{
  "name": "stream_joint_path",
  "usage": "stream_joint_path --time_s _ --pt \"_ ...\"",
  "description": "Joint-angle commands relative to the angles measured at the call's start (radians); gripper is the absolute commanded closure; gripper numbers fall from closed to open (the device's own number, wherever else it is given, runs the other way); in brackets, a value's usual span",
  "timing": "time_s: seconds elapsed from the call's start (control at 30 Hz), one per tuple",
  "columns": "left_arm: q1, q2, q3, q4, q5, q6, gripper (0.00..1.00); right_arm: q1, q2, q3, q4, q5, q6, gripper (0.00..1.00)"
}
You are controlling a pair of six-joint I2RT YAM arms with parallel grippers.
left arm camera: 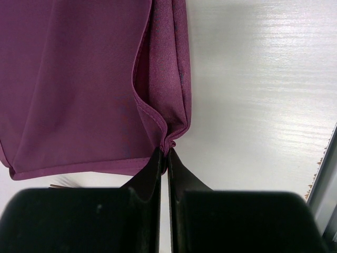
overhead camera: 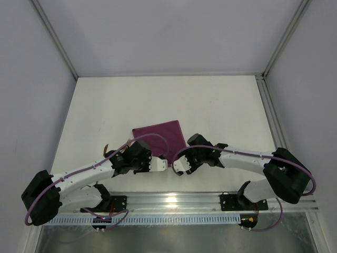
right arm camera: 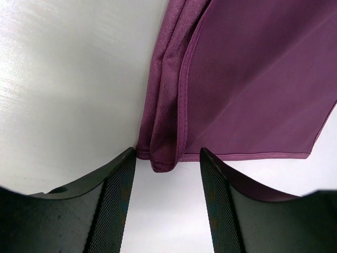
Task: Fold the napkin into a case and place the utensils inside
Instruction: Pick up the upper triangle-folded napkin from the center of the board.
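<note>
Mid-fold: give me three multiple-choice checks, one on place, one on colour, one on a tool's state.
1. Where is the napkin? A) against the far wall B) around mid-table C) at the right edge
2. Its colour? A) plum purple B) green C) white
3. The left tool is: A) wide open B) out of view C) shut on the napkin's corner
Answers: B, the top view shows bare table all round it; A, purple in every view; C, its fingers pinch the cloth corner.
</note>
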Motion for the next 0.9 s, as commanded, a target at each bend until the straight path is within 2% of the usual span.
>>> stream_joint_path --time_s 0.0,0.13,0.27,0.3,0.47,0.53,0.73,0.87 --pt "0.004 -0.022 0.020 -0.007 -0.007 -0.007 1.00 0.013 0.039 -0.031 -0.113 0.054 -0.031 0.43" --pt "0.004 -0.022 0.022 -0.009 -0.017 -0.005 1.00 0.048 0.035 -0.051 -0.119 0.046 -0.023 0.47" --pt "0.004 -0.027 0.017 -0.016 -0.017 -0.007 1.00 0.056 0.059 -0.049 -0.114 0.052 0.003 0.64" --pt "0.004 -0.027 0.014 -0.020 -0.017 -0.008 1.00 0.054 0.064 -0.049 -0.111 0.054 0.013 0.72" --pt "0.004 -0.031 0.015 -0.027 -0.016 -0.017 1.00 0.056 0.055 -0.054 -0.088 0.057 0.041 0.84" --pt "0.004 -0.034 0.017 -0.027 -0.022 -0.024 1.00 0.054 0.047 -0.046 -0.088 0.048 0.078 0.96" --pt "0.027 -0.051 0.057 -0.026 -0.101 -0.097 1.00 0.056 -0.060 -0.008 -0.124 -0.009 0.178 0.97" --pt "0.054 -0.066 0.120 -0.066 -0.102 -0.143 1.00 0.054 -0.131 0.043 -0.203 -0.072 0.253 0.97"
